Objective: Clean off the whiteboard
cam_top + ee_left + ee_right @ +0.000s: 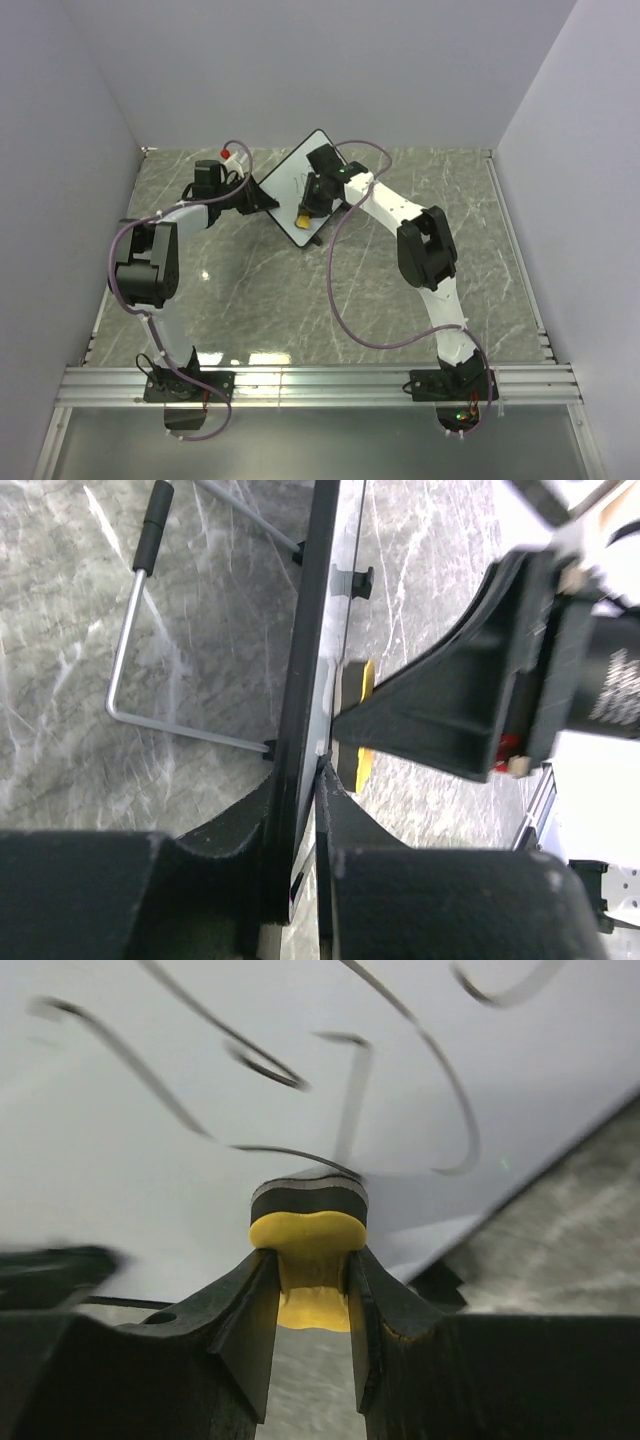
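The whiteboard (292, 192) stands tilted at the back middle of the table, with black scribbles (350, 1090) on its face. My left gripper (255, 197) is shut on the board's left black rim (305, 680), seen edge-on in the left wrist view. My right gripper (307, 205) is shut on the yellow bone-shaped eraser (308, 1255), whose dark felt pad (308, 1198) presses against the board just below the scribbles. The eraser also shows in the top view (301, 217) and in the left wrist view (360, 720).
The board's bent wire stand (135, 640) rests on the grey marble table (250, 300) behind the board. The white and red thing at the back left is part of my left arm's wrist. Grey walls enclose the table on three sides.
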